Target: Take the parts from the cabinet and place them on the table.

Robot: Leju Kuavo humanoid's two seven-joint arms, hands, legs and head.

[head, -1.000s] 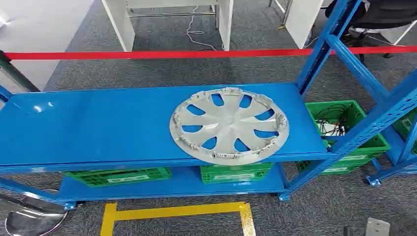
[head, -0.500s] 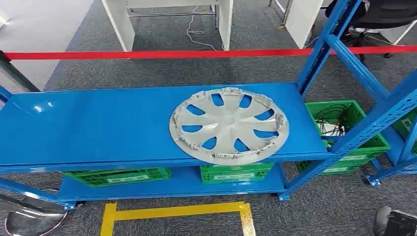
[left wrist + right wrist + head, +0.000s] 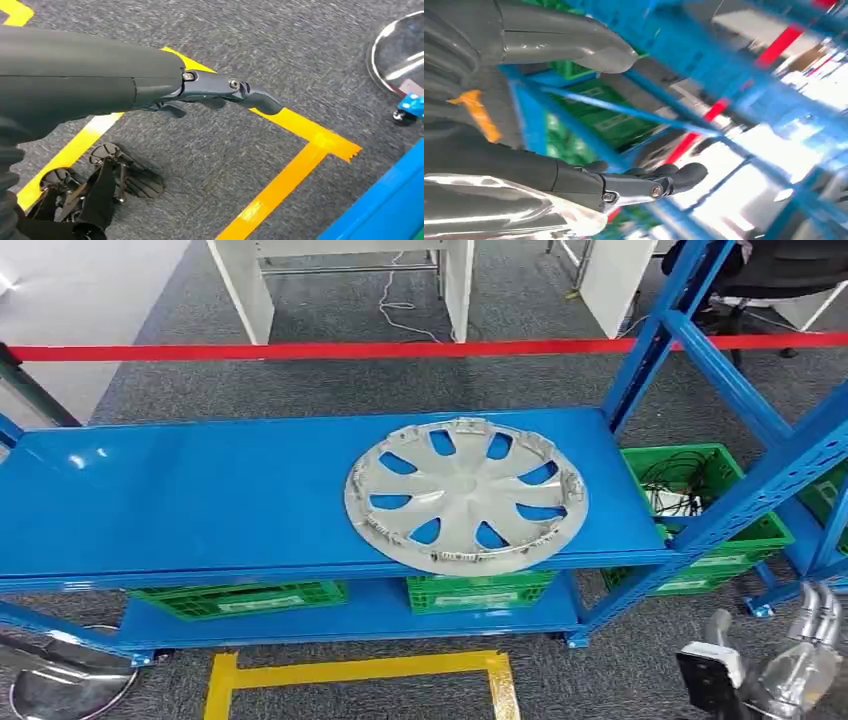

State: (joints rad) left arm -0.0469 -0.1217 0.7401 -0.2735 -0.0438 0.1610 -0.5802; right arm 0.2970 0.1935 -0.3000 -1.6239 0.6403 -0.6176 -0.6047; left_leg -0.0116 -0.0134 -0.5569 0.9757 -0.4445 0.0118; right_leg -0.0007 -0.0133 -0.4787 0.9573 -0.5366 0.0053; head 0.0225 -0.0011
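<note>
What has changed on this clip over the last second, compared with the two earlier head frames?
The right hand has risen into the head view at the lower right corner, beside the blue rack, holding nothing. The silver hubcap lies flat on the shelf as before, untouched; the green crates have not moved, and the left hand hangs over the floor.

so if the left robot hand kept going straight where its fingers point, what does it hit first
Probably the carpet floor. In the left wrist view the left robot hand hangs empty over it, fingers aimed past the yellow tape toward the blue rack. Depth is unclear, so it might reach the rack's base instead.
</note>
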